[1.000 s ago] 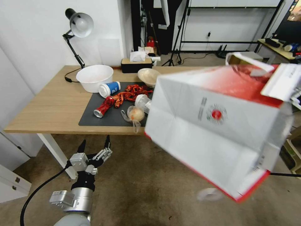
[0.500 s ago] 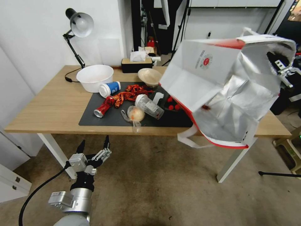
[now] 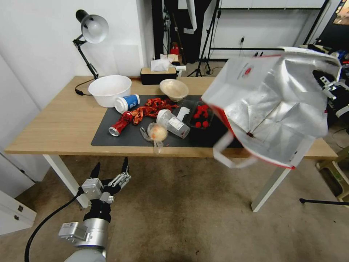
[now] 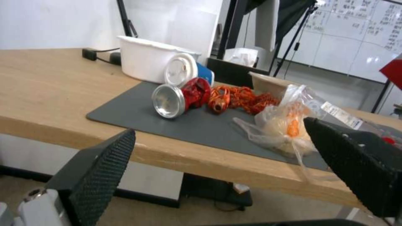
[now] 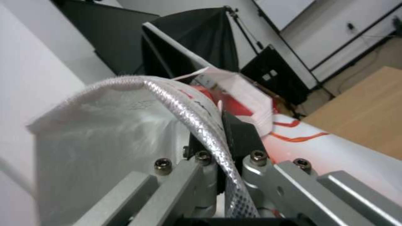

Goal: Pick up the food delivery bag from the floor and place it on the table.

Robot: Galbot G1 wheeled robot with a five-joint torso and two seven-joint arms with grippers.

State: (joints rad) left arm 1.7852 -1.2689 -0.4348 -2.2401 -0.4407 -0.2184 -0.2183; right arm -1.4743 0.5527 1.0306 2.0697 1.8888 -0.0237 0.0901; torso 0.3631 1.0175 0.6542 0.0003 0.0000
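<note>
The food delivery bag hangs in the air over the right end of the table, tipped so its open mouth and silver foil lining face me. One white handle dangles past the table's front edge. My right gripper is at the bag's far right rim. In the right wrist view the right gripper is shut on the bag's foil-lined edge. My left gripper stands open, at about table height in front of the table; in the left wrist view the left gripper holds nothing.
On the dark grey mat lie a red can, a blue cup, a small clear bag of orange food and a berry tray. A white bowl, lamp and tissue box stand behind.
The bag has swung to the right, turning from bottom-first to mouth-first toward me, and now hangs over the table's right end. The left arm has barely moved.
</note>
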